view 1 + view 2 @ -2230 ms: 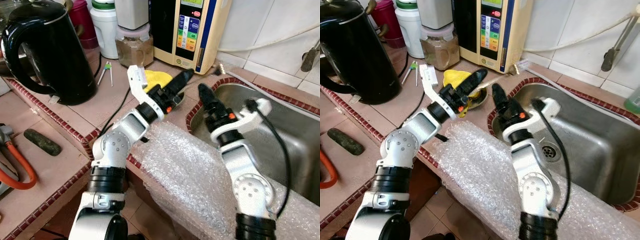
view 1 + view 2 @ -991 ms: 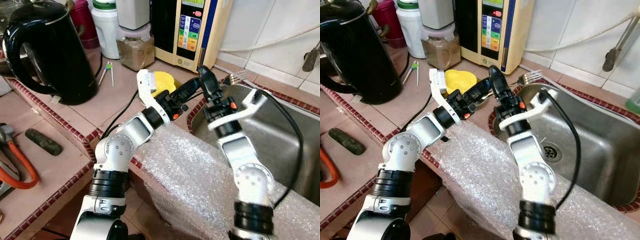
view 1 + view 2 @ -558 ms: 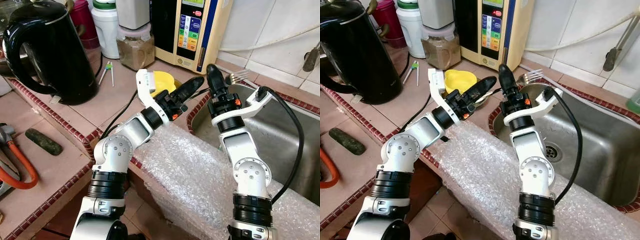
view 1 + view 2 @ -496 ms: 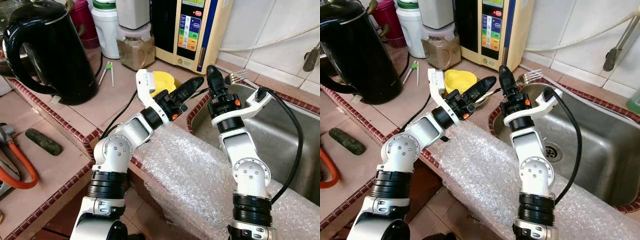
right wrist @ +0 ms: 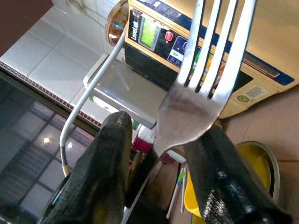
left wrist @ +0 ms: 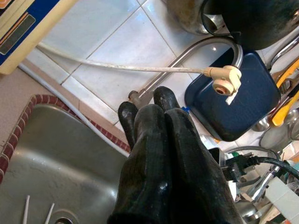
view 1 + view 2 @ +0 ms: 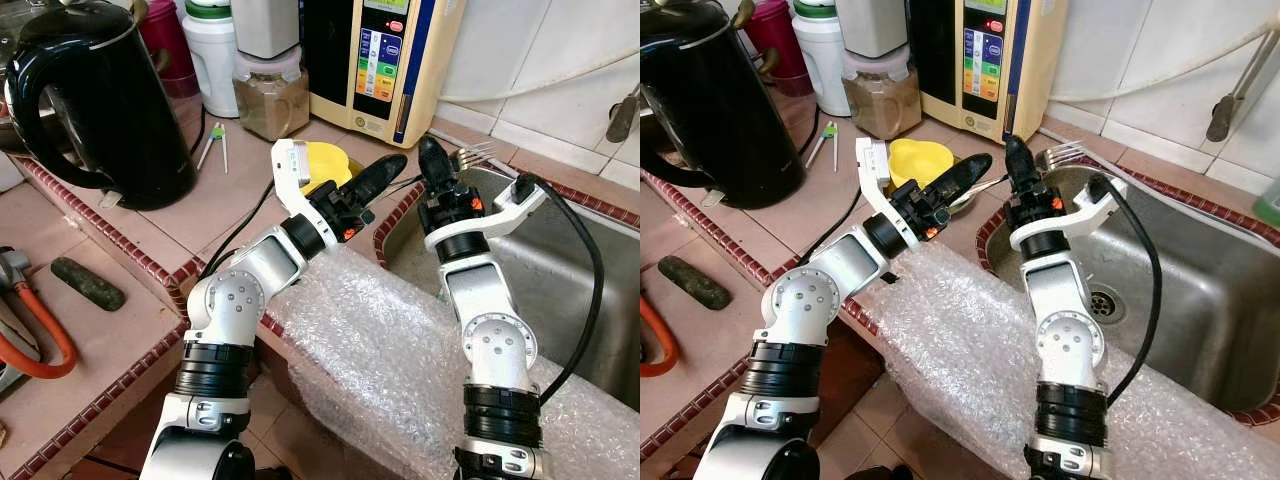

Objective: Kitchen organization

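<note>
a big black kettle stands on the tiled bench, at the far left. behind it is a dark pink container. next to that stands a white bottle with a green lid, then a jar of brown stuff under a white box. a cream machine with coloured buttons stands by the white tiled wall. two thin sticks lie near the kettle. a dark green lump and an orange hose lie on the near left. bubble wrap covers the bench edge.
</note>
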`<state>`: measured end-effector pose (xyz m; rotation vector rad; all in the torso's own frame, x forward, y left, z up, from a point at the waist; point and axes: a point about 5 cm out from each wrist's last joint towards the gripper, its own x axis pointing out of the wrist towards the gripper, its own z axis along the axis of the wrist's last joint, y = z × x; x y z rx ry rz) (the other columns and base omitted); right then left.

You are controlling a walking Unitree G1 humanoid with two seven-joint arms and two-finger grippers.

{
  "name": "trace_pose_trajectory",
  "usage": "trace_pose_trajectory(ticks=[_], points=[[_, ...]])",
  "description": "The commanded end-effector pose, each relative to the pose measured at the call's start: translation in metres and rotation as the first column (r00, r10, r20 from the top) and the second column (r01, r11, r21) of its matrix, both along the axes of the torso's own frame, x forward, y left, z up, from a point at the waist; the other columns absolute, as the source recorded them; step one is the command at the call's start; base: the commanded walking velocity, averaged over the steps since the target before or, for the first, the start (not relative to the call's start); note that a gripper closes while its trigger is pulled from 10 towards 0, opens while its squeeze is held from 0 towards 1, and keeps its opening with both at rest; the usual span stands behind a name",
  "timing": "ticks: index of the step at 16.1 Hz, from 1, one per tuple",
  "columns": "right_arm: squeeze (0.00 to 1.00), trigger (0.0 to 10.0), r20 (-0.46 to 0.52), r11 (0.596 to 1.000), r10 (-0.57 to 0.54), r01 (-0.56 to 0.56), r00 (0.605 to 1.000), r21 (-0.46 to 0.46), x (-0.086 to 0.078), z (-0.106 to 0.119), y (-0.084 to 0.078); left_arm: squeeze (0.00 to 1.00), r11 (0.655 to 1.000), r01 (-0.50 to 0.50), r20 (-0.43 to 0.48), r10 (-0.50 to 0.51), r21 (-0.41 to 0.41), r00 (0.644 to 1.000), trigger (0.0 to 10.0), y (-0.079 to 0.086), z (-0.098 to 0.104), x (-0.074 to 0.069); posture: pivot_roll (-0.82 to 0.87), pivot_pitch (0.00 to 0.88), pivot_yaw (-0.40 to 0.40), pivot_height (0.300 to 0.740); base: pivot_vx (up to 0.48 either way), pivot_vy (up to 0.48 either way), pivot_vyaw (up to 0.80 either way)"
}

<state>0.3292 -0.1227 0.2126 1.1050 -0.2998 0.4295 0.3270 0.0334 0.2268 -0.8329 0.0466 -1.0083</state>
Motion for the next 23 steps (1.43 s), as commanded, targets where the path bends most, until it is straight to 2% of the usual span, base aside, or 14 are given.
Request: trace_pose_trajectory(ticks=[1,6,7,8,9,10,12,13,14,17,19,21,22,23], points=[[0.00,0.0,0.001,0.999,0.011,-0.011,1.000,0.032,0.002,0.004,0.005,0.00,1.000,-0.001,0.014,0.001,0.000,1.000,0.0,-0.001,0.002,-0.002,0.03,0.106,0.055,0.740,0.000,0.000,0.00],[0.00,0.0,-0.008,0.999,-0.012,0.012,1.000,0.034,0.003,0.002,0.003,0.00,0.999,-0.026,0.018,0.025,0.021,1.000,0.0,0.004,0.000,0.002,0.04,0.109,0.057,0.740,0.000,0.000,0.00],[0.00,0.0,-0.021,1.000,-0.006,0.006,1.000,0.016,0.004,0.000,0.005,0.00,0.999,-0.040,0.019,0.040,0.033,0.999,3.1,0.005,-0.001,0.003,0.03,0.109,0.054,0.740,0.000,0.000,0.00],[0.00,0.0,-0.031,1.000,-0.006,0.006,1.000,-0.008,0.004,-0.002,0.006,0.00,0.998,-0.050,0.019,0.049,0.038,0.999,5.7,0.006,-0.001,0.005,0.03,0.110,0.053,0.740,0.000,0.000,0.00],[0.00,0.0,-0.034,1.000,-0.007,0.006,0.999,-0.022,0.004,-0.003,0.007,0.00,0.997,-0.057,0.021,0.057,0.044,0.998,6.7,0.007,-0.002,0.006,0.03,0.112,0.053,0.740,0.000,0.000,0.00],[0.00,0.0,-0.048,0.999,-0.026,0.024,0.999,-0.042,0.006,-0.005,0.006,0.00,0.996,-0.072,0.021,0.071,0.059,0.997,10.0,0.009,-0.003,0.008,0.03,0.112,0.054,0.740,0.000,0.000,0.00],[0.00,0.0,-0.073,0.995,-0.072,0.067,0.995,-0.071,0.009,-0.008,0.003,0.00,0.992,-0.098,0.016,0.097,0.076,0.995,10.0,0.013,-0.005,0.012,0.04,0.112,0.057,0.740,0.000,0.000,0.00],[0.00,0.0,-0.092,0.993,-0.098,0.091,0.991,-0.079,0.012,-0.011,-0.001,0.79,0.991,-0.109,0.009,0.108,0.084,0.994,10.0,0.015,-0.006,0.014,0.04,0.111,0.059,0.740,0.000,0.000,0.00],[0.00,0.0,-0.112,0.992,-0.113,0.105,0.987,-0.074,0.015,-0.013,-0.004,1.00,0.991,-0.102,0.003,0.102,0.083,0.995,10.0,0.016,-0.007,0.015,0.04,0.110,0.059,0.740,0.000,0.000,0.00],[0.00,0.0,-0.142,0.984,-0.164,0.152,0.976,-0.094,0.020,-0.018,-0.014,1.00,0.987,-0.118,0.011,0.117,0.112,0.993,10.0,0.019,-0.009,0.017,0.04,0.102,0.062,0.740,0.000,0.000,0.00],[0.00,0.0,-0.170,0.963,-0.252,0.229,0.953,-0.144,0.027,-0.022,-0.031,1.00,0.979,-0.115,0.015,0.114,0.166,0.993,10.0,0.021,-0.015,0.018,0.04,0.094,0.068,0.740,0.000,0.000,0.00],[0.00,0.0,-0.215,0.916,-0.368,0.313,0.905,-0.252,0.033,-0.031,-0.050,1.00,0.962,-0.112,0.070,0.098,0.250,0.993,10.0,0.024,-0.020,0.015,0.05,0.091,0.072,0.740,0.000,0.000,0.00],[0.00,0.0,-0.265,0.887,-0.439,0.366,0.859,-0.283,0.035,-0.040,-0.065,1.00,0.950,-0.110,0.091,0.087,0.291,0.992,10.0,0.026,-0.023,0.013,0.05,0.090,0.073,0.740,0.000,0.000,0.00],[0.00,0.0,-0.280,0.871,-0.466,0.379,0.839,-0.313,0.035,-0.044,-0.069,1.00,0.945,-0.107,0.093,0.082,0.310,0.992,10.0,0.027,-0.025,0.013,0.05,0.090,0.074,0.740,0.000,0.000,0.00]])
